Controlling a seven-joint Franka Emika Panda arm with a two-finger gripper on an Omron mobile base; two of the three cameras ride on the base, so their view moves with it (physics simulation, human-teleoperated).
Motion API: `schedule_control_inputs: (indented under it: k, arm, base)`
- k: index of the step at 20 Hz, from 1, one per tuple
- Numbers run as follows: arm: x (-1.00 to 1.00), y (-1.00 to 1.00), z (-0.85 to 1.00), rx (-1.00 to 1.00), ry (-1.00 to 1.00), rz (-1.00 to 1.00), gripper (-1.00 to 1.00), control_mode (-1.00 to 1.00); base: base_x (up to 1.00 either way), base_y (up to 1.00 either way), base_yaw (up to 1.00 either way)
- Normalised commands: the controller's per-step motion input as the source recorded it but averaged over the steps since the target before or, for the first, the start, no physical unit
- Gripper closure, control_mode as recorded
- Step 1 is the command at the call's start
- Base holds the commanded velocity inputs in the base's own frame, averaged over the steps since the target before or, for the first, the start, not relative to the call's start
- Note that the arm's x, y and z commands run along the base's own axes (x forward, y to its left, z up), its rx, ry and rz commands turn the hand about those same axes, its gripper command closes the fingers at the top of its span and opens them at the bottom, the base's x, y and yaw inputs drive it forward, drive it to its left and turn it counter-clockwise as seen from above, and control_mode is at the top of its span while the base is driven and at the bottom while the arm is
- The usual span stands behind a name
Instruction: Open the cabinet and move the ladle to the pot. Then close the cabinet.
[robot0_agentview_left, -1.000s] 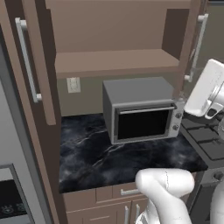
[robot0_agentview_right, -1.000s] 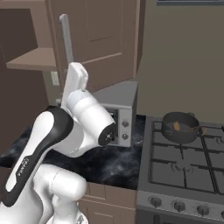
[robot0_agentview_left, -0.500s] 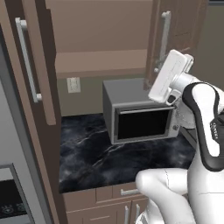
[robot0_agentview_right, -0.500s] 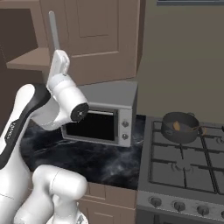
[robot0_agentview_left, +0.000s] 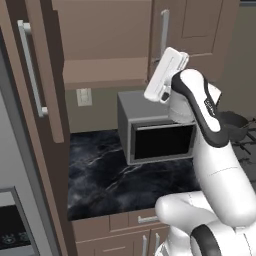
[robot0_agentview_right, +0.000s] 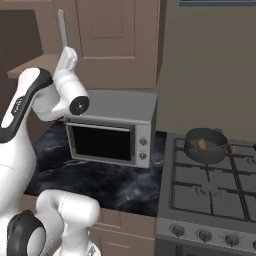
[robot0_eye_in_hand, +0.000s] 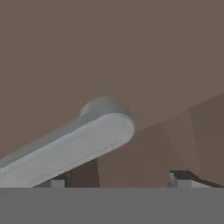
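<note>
Cabinet, left door: the brown recessed-panel left door (robot0_agentview_left: 49, 75) of the brown wall cabinet (robot0_agentview_left: 107, 45) stands open at 9 o'clock in the left base view, nearest the camera, its long silver bar handle (robot0_agentview_left: 31, 70) untouched.
Counter: black marbled countertop (robot0_agentview_left: 105, 175), bare in front of the microwave.
Microwave: grey box microwave with a dark glass door (robot0_agentview_left: 160, 142), at the centre.
Gripper: the two-finger gripper (robot0_eye_in_hand: 120, 178) is raised at 12 o'clock of the microwave against the right door; its fingertips stand well apart, clamping nothing, with the rounded end of the right door's silver bar handle (robot0_eye_in_hand: 87, 140) lying across the gap towards one tip.
Right door: the brown panelled right door (robot0_agentview_left: 200, 35) faces the room flat and looks shut or very nearly so.
Pot: low dark grey-black round pot (robot0_agentview_right: 205, 146) on the grey gas stove (robot0_agentview_right: 210, 200), at 3 o'clock of the microwave.
Ladle: a small brown ladle (robot0_agentview_right: 202, 144) shows inside the pot.
Change: within the last second the arm swung over from the stove side and the right door went from standing open to closed; the jaws narrowed slightly.
Meaning: the transfer appears done; closing is half finished, with the left door likely next.
Writing: no brand, label or lettering can be read.
</note>
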Motion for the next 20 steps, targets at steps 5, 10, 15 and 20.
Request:
schedule_control_inputs:
  k: [5, 10, 15, 20]
  arm:
    - [1.0, 0.0, 0.0, 0.16, 0.22, 0.0, -1.0, -1.0]
    - [0.98, 0.0, 0.0, 0.15, 0.21, 0.0, -1.0, -1.0]
    - [0.1, 0.0, 0.0, 0.05, 0.07, 0.01, -1.0, -1.0]
    - [-0.89, -0.37, 0.06, 0.03, -0.1, 0.0, -1.0, -1.0]
  base:
    - [0.0, 0.0, 0.0]
    - [0.0, 0.0, 0.0]
    - [0.0, 0.0, 0.0]
    - [0.0, 0.0, 0.0]
